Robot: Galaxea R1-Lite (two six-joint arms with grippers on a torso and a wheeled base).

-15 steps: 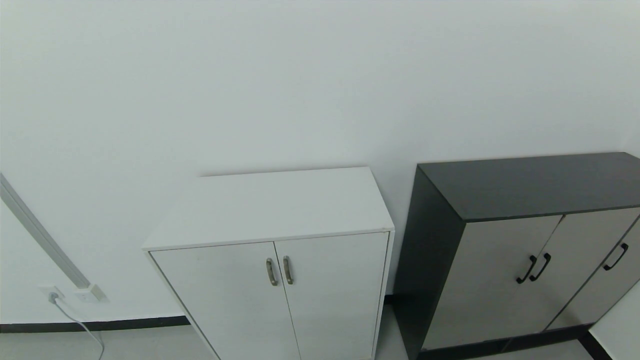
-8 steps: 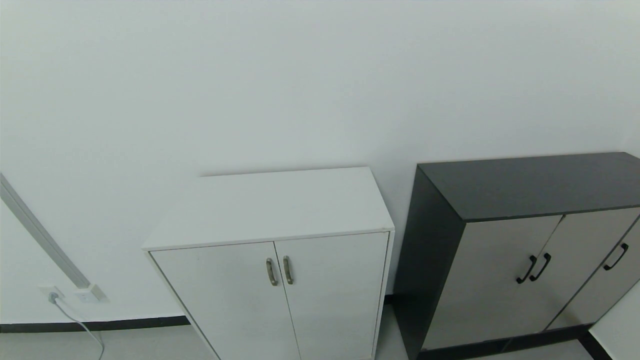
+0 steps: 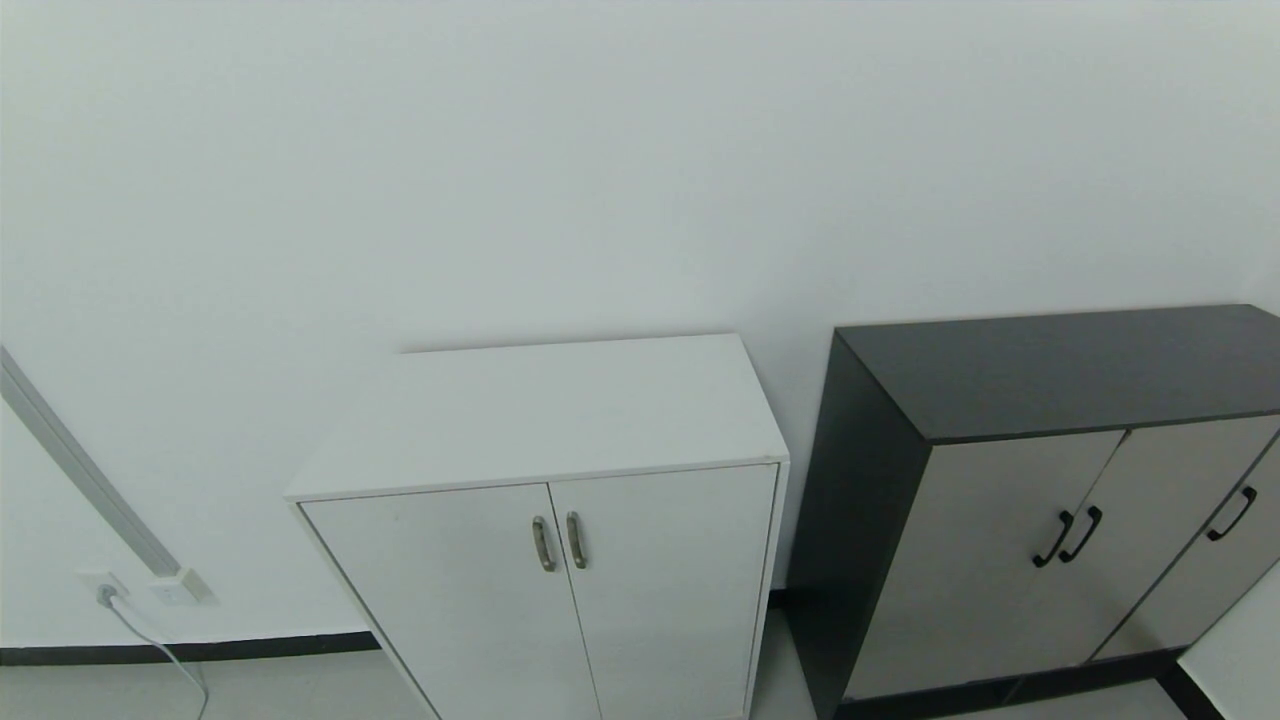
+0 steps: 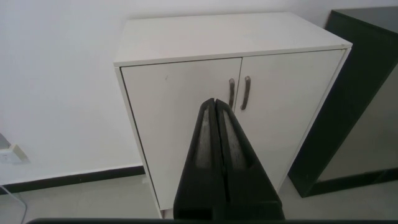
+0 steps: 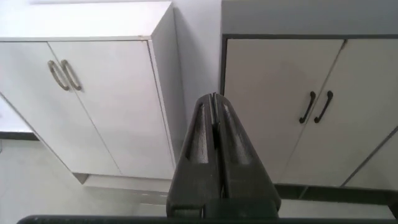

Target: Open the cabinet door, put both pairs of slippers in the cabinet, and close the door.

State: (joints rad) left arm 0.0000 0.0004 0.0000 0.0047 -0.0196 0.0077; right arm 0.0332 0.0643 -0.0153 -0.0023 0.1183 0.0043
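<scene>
A white two-door cabinet (image 3: 540, 440) stands against the wall with both doors closed and two metal handles (image 3: 558, 542) side by side at the middle. My left gripper (image 4: 214, 103) is shut with nothing in it and hangs in front of the white cabinet (image 4: 230, 93), some way off from its handles (image 4: 239, 93). My right gripper (image 5: 215, 98) is also shut and empty, held between the white cabinet (image 5: 93, 81) and the dark cabinet (image 5: 298, 93).
A black cabinet (image 3: 1050, 480) with grey doors and black handles (image 3: 1068, 536) stands right of the white one, a narrow gap between them. A wall socket (image 3: 105, 590) with a cable sits low at the left. Bare floor lies in front.
</scene>
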